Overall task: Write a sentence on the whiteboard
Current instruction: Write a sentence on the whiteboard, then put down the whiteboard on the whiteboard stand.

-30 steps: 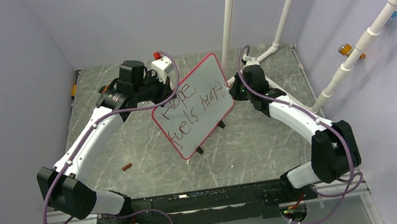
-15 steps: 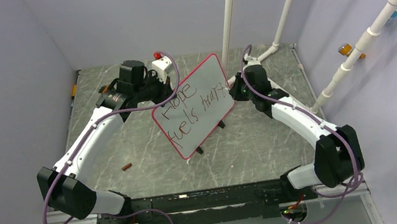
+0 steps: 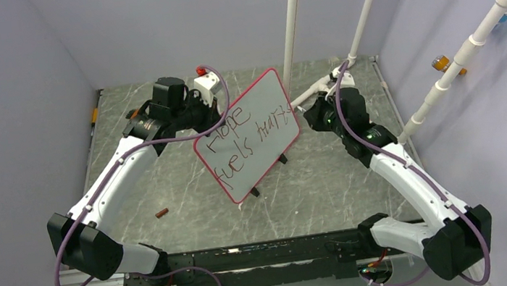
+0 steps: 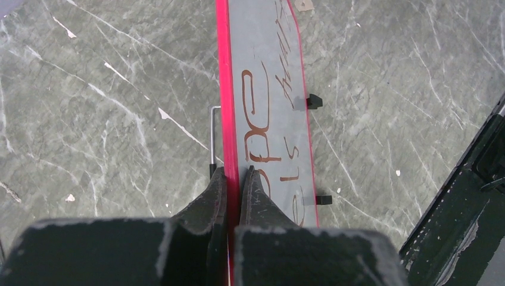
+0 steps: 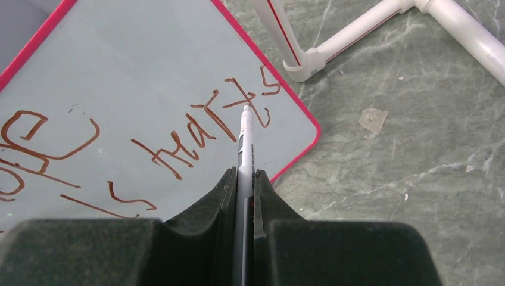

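Pale lavender-grey walls [image 3: 10, 85] close the space on three sides, bare apart from a small orange fitting [image 3: 440, 61] on the right one. Below them lies the table [image 3: 329, 185], a grey-green slab with white marble veining, with a black rail [image 3: 250, 254] across its near edge where both arms are bolted. White plastic pipes [image 3: 292, 21] rise from the far right corner of the slab and slant up along the right wall. The whiteboard [image 3: 263, 98] stands up at a slant near the middle of the table, between the two arms, turned corner-wise so that its writing faces the top camera; its two black feet [image 4: 314, 101] stick out from the lower right edge. The left gripper [image 4: 234, 174] is clenched on the board's red-pink frame at the left edge, one finger on each face. The sentence [image 3: 243, 140] runs in red-brown strokes over two lines, reading roughly "Hope fuels hearts". The right gripper [image 5: 244, 174] is pinched tight around a slim white marker [image 5: 245, 140], whose tip shows against the last letters near the board's right corner; whether it touches the surface cannot be told. A scrap of pale tape [image 5: 373, 119] sticks to the slab near the pipe foot, and a small brown piece [image 3: 161, 212] lies alone on the left side, well apart from the board.
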`<action>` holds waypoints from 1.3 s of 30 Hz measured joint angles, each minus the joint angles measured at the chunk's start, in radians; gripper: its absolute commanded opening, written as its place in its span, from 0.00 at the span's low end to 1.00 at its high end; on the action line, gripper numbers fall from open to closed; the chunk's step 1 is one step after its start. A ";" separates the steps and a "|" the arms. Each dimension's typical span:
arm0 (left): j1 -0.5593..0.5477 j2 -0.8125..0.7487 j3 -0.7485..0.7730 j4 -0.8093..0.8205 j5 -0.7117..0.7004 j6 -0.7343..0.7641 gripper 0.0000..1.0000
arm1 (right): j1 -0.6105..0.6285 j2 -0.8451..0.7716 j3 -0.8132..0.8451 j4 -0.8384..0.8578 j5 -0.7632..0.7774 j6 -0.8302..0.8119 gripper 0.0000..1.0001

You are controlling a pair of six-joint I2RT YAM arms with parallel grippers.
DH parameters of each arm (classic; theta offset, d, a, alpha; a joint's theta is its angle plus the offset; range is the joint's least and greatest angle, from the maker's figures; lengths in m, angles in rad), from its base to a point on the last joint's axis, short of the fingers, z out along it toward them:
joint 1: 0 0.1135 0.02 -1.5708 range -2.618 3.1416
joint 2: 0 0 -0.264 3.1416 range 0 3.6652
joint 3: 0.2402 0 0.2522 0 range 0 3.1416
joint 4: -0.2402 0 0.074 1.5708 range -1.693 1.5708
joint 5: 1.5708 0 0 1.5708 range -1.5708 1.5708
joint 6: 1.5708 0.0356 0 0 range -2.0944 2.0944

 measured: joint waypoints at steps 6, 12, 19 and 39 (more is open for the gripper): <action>0.000 0.006 0.016 -0.033 -0.003 0.002 0.00 | 0.000 -0.030 -0.009 -0.034 -0.001 0.000 0.00; 0.000 0.022 0.049 -0.080 -0.003 0.003 0.00 | 0.000 -0.043 -0.026 -0.037 -0.010 0.000 0.00; 0.000 0.020 0.050 -0.092 -0.011 0.003 0.00 | 0.000 -0.059 -0.045 -0.037 -0.022 -0.001 0.00; 0.003 -0.031 0.009 -0.111 -0.047 0.000 0.01 | 0.000 -0.064 -0.062 -0.037 -0.025 -0.005 0.00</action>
